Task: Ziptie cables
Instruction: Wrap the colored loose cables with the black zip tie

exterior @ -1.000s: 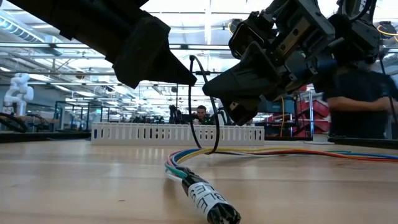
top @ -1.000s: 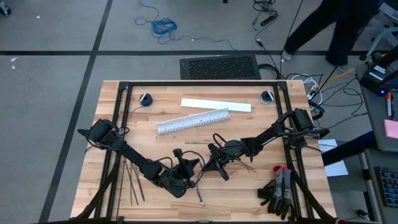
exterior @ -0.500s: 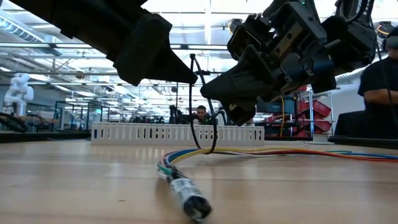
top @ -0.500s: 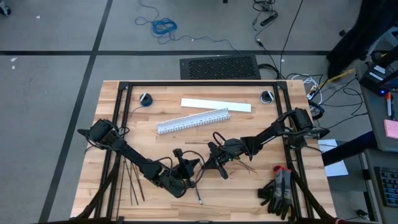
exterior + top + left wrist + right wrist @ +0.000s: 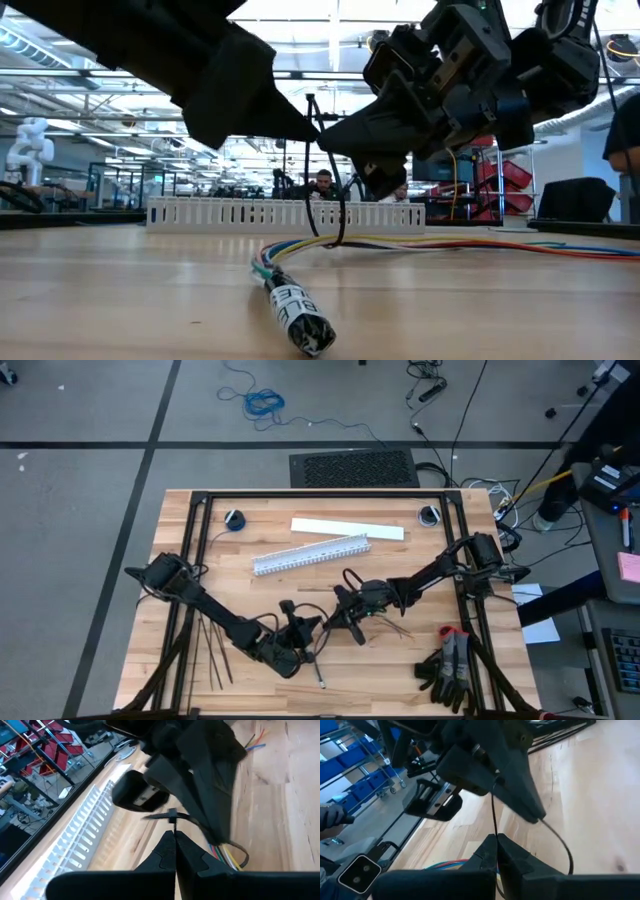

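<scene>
**A:** Where were the claws, and what did they hold?

**B:** In the overhead view, the left gripper (image 5: 300, 628) sat low and centre, its fingers closed on one end of a thin black ziptie (image 5: 340, 205). The right gripper (image 5: 348, 622) sat just right of it, also closed, pinching the other part of the same strip. In the table-level view the two met near top centre, with the ziptie hanging below them as a narrow loop.

**A:** And the cables?

**B:** The cables (image 5: 285, 270) lay on the wooden table (image 5: 400, 680), passing through the bottom of that loop; their dark tip pointed toward the lower centre of the table-level view. Spare zipties (image 5: 210, 650) lay at the overhead view's lower left, and a white slotted duct (image 5: 310, 554) above centre.

**A:** What would doing this step well have needed?

**B:** Probably a steady pull along the strip, both grips firm, keeping the wires inside the loop as it tightened.
</scene>
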Motion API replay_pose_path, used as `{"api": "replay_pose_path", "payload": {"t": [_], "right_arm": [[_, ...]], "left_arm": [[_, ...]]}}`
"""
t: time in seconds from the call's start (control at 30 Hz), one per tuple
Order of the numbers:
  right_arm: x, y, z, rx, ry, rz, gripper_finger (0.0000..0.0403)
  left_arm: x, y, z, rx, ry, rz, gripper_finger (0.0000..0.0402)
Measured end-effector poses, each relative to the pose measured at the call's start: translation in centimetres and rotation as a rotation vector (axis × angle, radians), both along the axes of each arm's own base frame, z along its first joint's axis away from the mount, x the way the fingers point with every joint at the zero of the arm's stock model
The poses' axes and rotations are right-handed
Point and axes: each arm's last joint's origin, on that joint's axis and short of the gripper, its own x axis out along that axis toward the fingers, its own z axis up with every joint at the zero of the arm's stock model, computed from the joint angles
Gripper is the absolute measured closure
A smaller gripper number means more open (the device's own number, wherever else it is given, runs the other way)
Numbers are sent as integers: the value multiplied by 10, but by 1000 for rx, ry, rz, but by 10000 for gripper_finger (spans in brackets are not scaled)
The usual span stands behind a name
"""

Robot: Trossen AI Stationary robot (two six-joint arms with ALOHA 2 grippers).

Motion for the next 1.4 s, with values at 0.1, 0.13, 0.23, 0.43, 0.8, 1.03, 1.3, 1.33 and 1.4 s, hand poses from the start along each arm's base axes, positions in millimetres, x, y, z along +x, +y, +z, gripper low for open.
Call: {"api": "replay_pose_path", "payload": {"t": [0.1,0.13,0.23,0.43,0.8,1.03,1.3,1.33,1.4], "right_arm": [[1,-3,2,9,-16,-8,403],[1,-5,3,18,-25,-9,403],[3,-10,4,28,-39,-19,403],[4,-15,4,36,-24,-36,403],[2,-2,1,54,28,-16,402],[0,-1,-5,50,88,-6,402],[-1,-1,-5,39,87,-16,402],[0,-1,-5,40,80,-16,402],[0,-1,-4,38,74,-17,402]], "left_arm": [[3,-2,-8,12,17,0,402],[5,-3,-9,15,18,0,402],[12,-6,-13,46,40,-12,401],[18,-10,-18,84,66,-27,401],[17,-10,-17,121,58,14,401],[16,-8,-13,209,30,100,401],[18,-9,-11,210,38,82,401],[18,-10,-12,210,39,79,401],[17,-11,-12,207,38,74,401]]}}
